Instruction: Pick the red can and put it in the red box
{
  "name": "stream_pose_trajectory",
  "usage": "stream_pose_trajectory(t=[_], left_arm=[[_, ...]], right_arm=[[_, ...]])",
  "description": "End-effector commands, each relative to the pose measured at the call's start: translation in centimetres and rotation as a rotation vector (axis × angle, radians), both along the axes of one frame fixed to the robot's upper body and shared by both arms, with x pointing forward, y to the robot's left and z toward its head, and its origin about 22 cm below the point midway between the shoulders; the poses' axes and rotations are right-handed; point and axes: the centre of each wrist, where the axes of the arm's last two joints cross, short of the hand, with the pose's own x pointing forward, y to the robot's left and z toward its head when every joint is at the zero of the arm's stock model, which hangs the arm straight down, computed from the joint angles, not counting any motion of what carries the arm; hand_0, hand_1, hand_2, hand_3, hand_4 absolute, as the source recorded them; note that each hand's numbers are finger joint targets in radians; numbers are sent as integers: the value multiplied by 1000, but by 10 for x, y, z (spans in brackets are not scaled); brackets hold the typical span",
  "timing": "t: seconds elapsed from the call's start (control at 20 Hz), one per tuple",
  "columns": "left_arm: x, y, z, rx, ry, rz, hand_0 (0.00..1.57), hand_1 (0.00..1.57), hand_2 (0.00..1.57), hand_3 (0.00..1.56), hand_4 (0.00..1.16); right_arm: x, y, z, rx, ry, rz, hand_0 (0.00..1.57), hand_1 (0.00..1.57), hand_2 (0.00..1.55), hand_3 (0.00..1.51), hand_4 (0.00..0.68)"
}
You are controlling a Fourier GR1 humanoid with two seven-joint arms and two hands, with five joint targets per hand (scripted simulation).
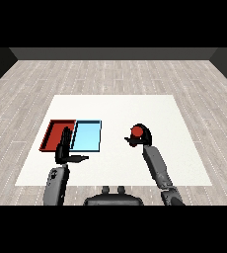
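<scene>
Red can point(136, 131) sits in the curled right hand point(143, 137), over the white worktop point(130, 106) well right of both trays. The red tray point(52, 131) lies left, touching the light blue tray point(88, 136). The left hand point(65, 148) is open, fingers straight, overlapping the near edge of the trays

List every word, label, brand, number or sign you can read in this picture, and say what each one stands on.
None: no readable text anywhere.
red can: plain, no label shows.
red tray and light blue tray: plain, no markings.
white table: plain, no markings.
</scene>
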Motion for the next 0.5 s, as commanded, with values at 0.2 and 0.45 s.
stream_pose_trajectory(t=[0.2,0.45], left_arm=[[8,-42,8,-4,25,-159,0,0,0,0,0],[16,-67,14,-7,59,-157,0,0,0,0,0]], right_arm=[[-3,5,33,33,-78,22,1438,1438,1450,1416,651],[-4,43,38,52,-92,33,1429,1429,1443,1421,649]])
